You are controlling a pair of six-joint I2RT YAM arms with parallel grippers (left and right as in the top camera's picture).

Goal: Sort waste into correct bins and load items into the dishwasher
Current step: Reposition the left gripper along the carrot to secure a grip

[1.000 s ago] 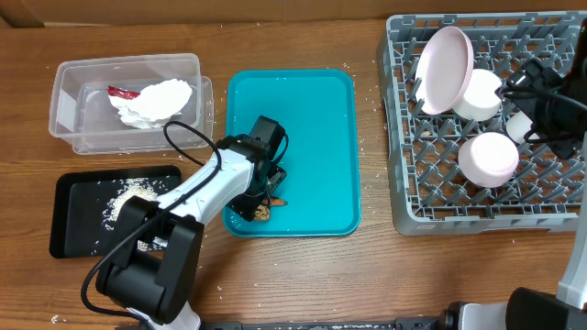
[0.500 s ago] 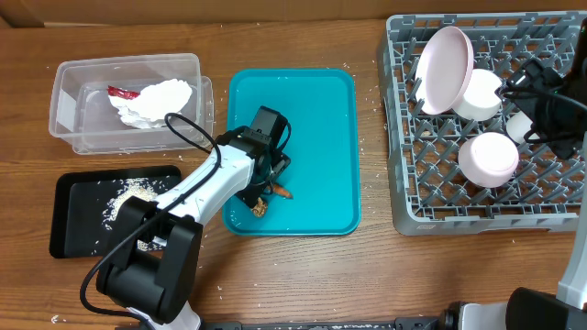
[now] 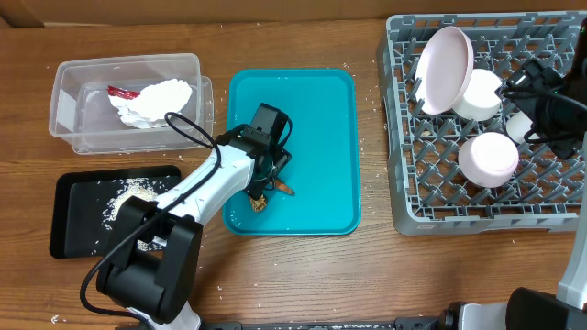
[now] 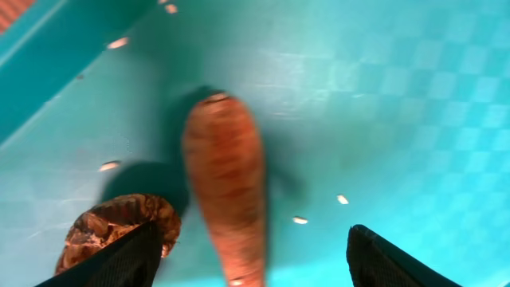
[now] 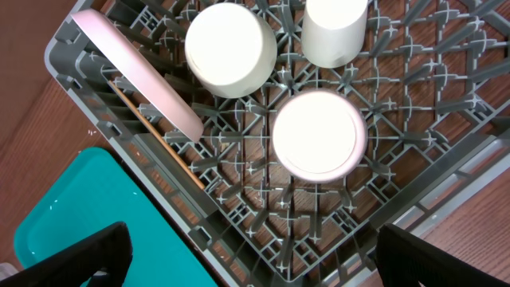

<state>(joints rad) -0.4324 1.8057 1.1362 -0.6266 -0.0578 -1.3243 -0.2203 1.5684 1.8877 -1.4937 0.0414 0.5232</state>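
I have two grippers to watch. My left gripper (image 4: 251, 267) hangs low over the teal tray (image 3: 321, 137). Its two fingers (image 4: 111, 259) are spread wide and hold nothing. One carrot stick (image 4: 227, 187) lies flat on the tray between them. One brown chunk (image 4: 119, 229) sits just beside the stick, right at the tip of one finger. A few loose white grains lie on the tray around them.

My right gripper (image 5: 255, 263) is above the grey rack (image 3: 486, 218). Its fingers are far apart too, and they hold nothing. I count four white dishes in the rack. One plate (image 5: 135, 76) stands on its edge near a corner. One bowl (image 5: 231, 49) sits next to the plate. A second bowl (image 5: 319, 135) sits closer to the middle. One cup (image 5: 335, 30) is beside the first bowl.

There are two bins, both left of the teal tray. The clear tub (image 3: 64, 115) holds one red wrapper (image 3: 122, 92) and one white napkin (image 3: 151, 101), and the two touch. The black tray (image 3: 73, 234) holds one small heap of rice (image 3: 128, 191). Some tiny white grains are spread on the table (image 3: 293, 275) near the rack.
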